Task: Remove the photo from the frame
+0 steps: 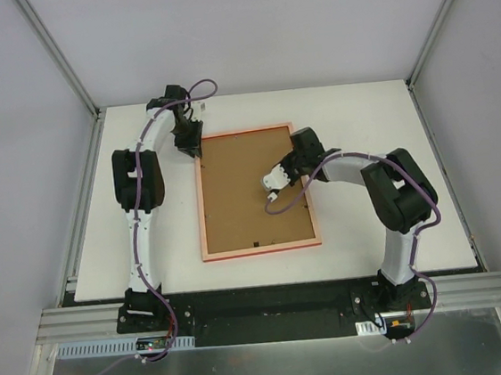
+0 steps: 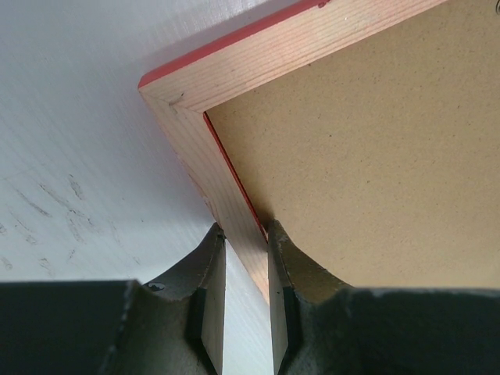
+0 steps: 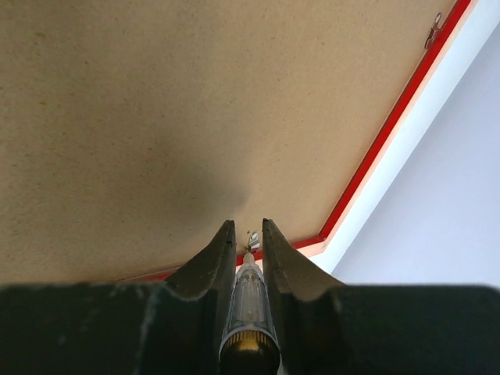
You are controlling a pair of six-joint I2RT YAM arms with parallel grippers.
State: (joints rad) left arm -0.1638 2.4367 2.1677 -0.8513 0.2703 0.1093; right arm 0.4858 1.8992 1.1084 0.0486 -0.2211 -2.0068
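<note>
The red frame [image 1: 202, 219] lies face down mid-table, pale wood back up, with the brown backing board [image 1: 250, 187] still set in it. The photo is hidden under the board. My left gripper [image 1: 194, 149] is at the frame's far left corner. In the left wrist view it [image 2: 246, 234] is shut across the wooden rail [image 2: 234, 86] beside the board [image 2: 375, 156]. My right gripper [image 1: 274, 194] hovers over the board's right half. In the right wrist view it [image 3: 248, 226] is shut on a clear-handled tool [image 3: 250, 301], whose tip touches a small metal tab [image 3: 254, 241] by the red inner edge [image 3: 391, 129].
A second metal tab [image 3: 432, 30] sits on the adjoining red edge, round the corner. A small dark tab [image 1: 254, 243] shows near the board's near edge. The white table [image 1: 360, 122] is ringed by grey walls and corner posts.
</note>
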